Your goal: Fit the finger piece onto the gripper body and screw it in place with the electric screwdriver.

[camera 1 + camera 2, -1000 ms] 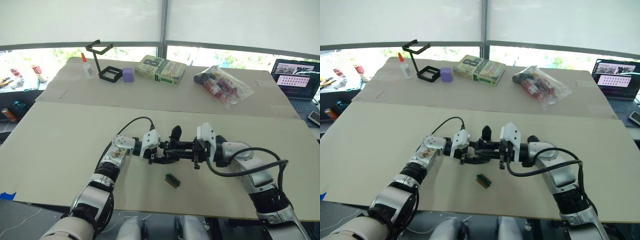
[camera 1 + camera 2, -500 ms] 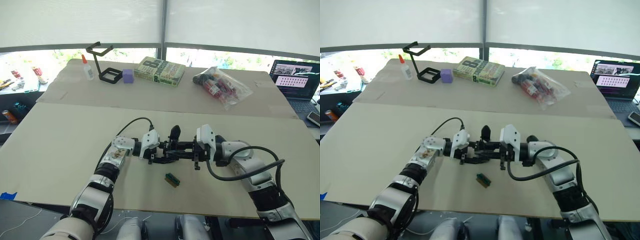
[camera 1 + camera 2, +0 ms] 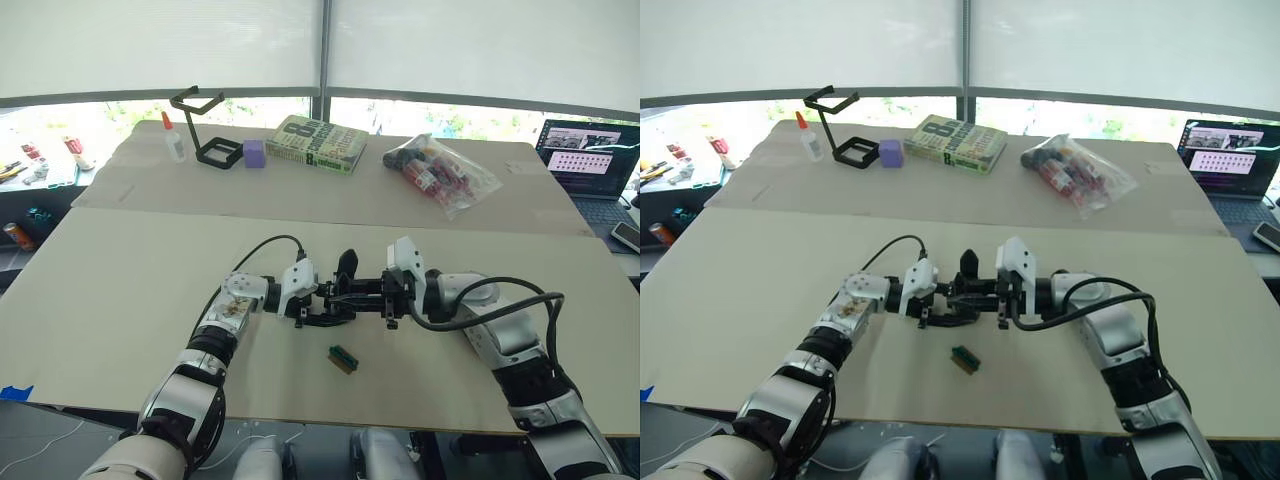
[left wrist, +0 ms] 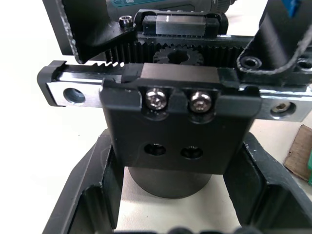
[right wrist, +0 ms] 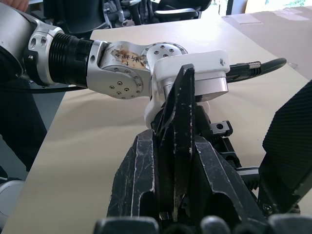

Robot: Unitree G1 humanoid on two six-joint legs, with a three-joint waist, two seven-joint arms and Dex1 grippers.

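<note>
left gripper: our left gripper [image 3: 322, 304] was clamped round the round base of the gripper body [image 3: 340, 297], fingers either side of it, steadying it.
right gripper: our right gripper [image 3: 372, 297] faced the body from the other side, closed on the finger piece [image 5: 176, 146], held on edge between its pads.
gripper body: near mid-table between both claws; its one pointed finger stood up. In the left wrist view the front plate showed two seated screws and, below them, two empty holes.
fit: we judged the finger piece needed its holes squared to those empty holes before pressing, with the left clamp unmoved.
electric screwdriver: we couldn't tell where it lay.
green-and-brown block: [image 3: 344, 359] on the table just toward us from the gripper body, clear of both claws.
risk: we reckoned a tilted piece would miss the holes; slow, straight approach.
</note>
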